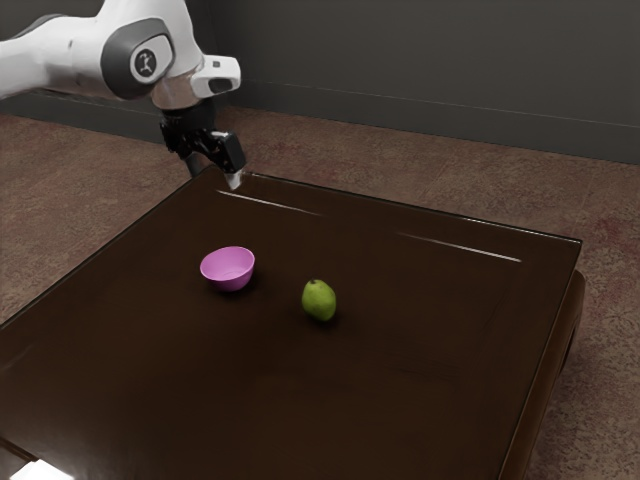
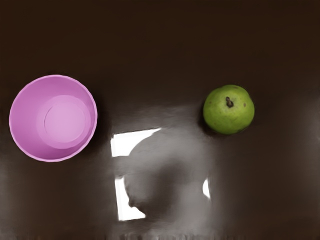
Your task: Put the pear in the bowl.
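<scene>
Brown carpet [image 1: 110,165], grey wall [image 1: 420,60], glossy dark table [image 1: 400,400], pink bowl [image 1: 228,270] near green pear [image 1: 319,300], claw [image 1: 214,173] spread apart

The exterior view slants down from beside the arm [image 1: 85,55]. The closer wrist view faces down, sharing bowl [image 2: 25,117] and pear [image 2: 228,112]

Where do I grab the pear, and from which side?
I'd come down from above and close on opposite sides of the pear, around its widest part: it stands with its stem up, its body is rounded, and the bowl sits apart from it.
</scene>
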